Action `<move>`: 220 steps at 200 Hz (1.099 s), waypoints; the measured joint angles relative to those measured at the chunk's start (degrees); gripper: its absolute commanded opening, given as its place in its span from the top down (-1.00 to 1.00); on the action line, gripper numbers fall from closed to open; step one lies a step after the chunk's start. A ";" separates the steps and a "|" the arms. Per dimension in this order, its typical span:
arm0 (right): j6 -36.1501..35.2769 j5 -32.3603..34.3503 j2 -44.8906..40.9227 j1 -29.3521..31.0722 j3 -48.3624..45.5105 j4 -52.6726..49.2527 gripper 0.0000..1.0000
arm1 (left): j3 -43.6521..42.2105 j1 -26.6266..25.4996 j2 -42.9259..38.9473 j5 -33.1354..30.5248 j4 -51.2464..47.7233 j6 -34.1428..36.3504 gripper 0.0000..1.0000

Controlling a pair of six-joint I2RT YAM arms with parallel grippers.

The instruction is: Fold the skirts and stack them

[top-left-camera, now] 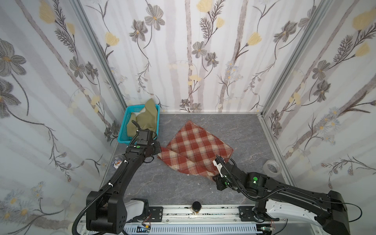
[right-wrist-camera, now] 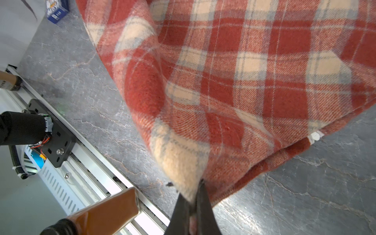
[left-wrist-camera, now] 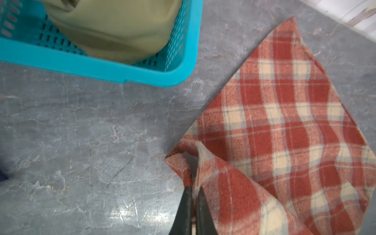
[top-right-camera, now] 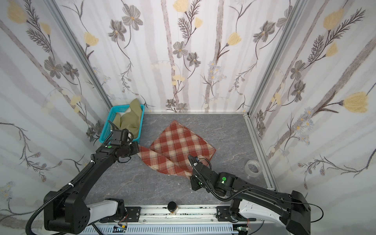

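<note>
Left hand (left-wrist-camera: 193, 190) is clenched on the near-left corner of the rust-red and cream plaid cloth skirt (top-left-camera: 196, 145), and my right hand (right-wrist-camera: 196, 190) is pinched shut on the near-right end of that same edge. I judge they hold matching ends so the edge travels level and the flap lands square when I carry it over. The cloth between them is raised off the grey marbled table (top-left-camera: 179, 189) in a soft roll, while the far part lies flat mid-table. The plain olive-green cloth skirt (top-left-camera: 147, 119) lies crumpled in the turquoise plastic mesh basket (left-wrist-camera: 101, 70) at the far-left corner, away from the folding space, so I take it as the second piece. A roll of clear tape (top-left-camera: 272, 166) sits well apart on the right, and a small brown bottle with a black cap (top-left-camera: 196, 207) stands at the front rail. Floral-papered walls (top-left-camera: 203, 50) close in the back and both sides, leaving me little room to swing.
</note>
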 measured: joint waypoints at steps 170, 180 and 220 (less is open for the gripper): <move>0.46 0.90 4.15 11.93 11.04 -0.33 1.00 | 12.15 -0.20 -9.60 -14.60 -10.97 1.03 1.00; 0.98 0.85 4.15 12.20 10.80 -0.11 1.00 | 12.87 -0.20 -9.57 -14.84 -11.30 1.05 1.00; 3.28 1.01 2.47 10.84 7.87 1.05 1.00 | 17.00 -1.92 -4.33 -14.25 -11.67 1.05 1.00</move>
